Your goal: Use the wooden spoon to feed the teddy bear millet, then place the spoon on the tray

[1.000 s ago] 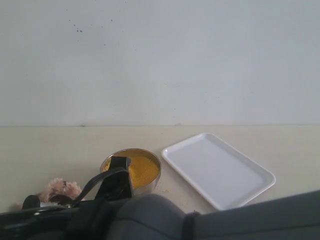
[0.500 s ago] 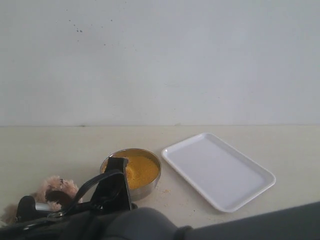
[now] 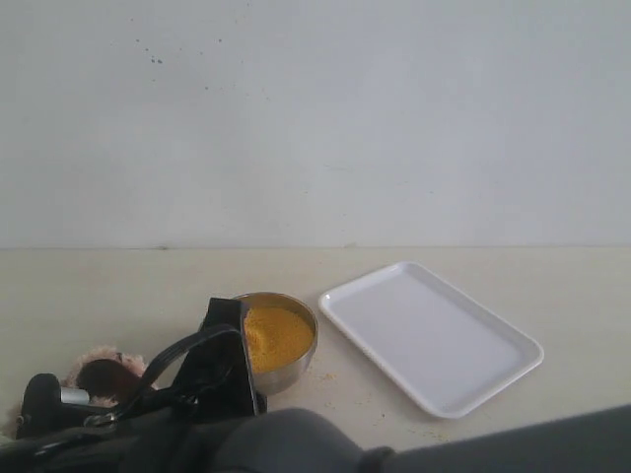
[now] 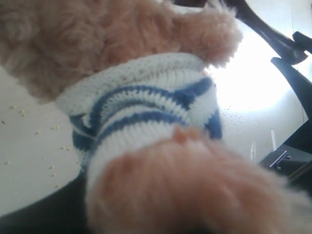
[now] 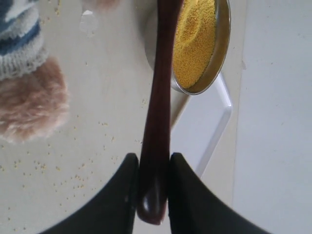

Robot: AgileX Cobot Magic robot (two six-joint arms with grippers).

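The teddy bear [image 4: 146, 112], fluffy and light brown in a navy-and-white striped shirt, fills the left wrist view; its fur hides my left gripper's jaws, which hold its lower body. In the exterior view the bear [image 3: 94, 357] lies at the lower left. My right gripper [image 5: 153, 158] is shut on the handle of the dark wooden spoon [image 5: 158, 97]. The spoon's bowl [image 3: 100, 377] is at the bear's face. Yellow millet [image 5: 195, 39] fills a steel bowl [image 3: 296, 367] beside the spoon's handle. The white tray [image 3: 429, 335] lies right of the bowl, with nothing on it.
Stray millet grains [image 5: 58, 170] are scattered on the pale table [image 3: 118, 286] near the bear. The right arm's dark body crosses the bottom of the exterior view. A plain wall [image 3: 315, 118] rises behind the table.
My right gripper has moved left with the spoon, bringing its bowl in front of the bear's face. The right arm's bulk has dropped lower in the exterior view. The bear has shifted slightly left.
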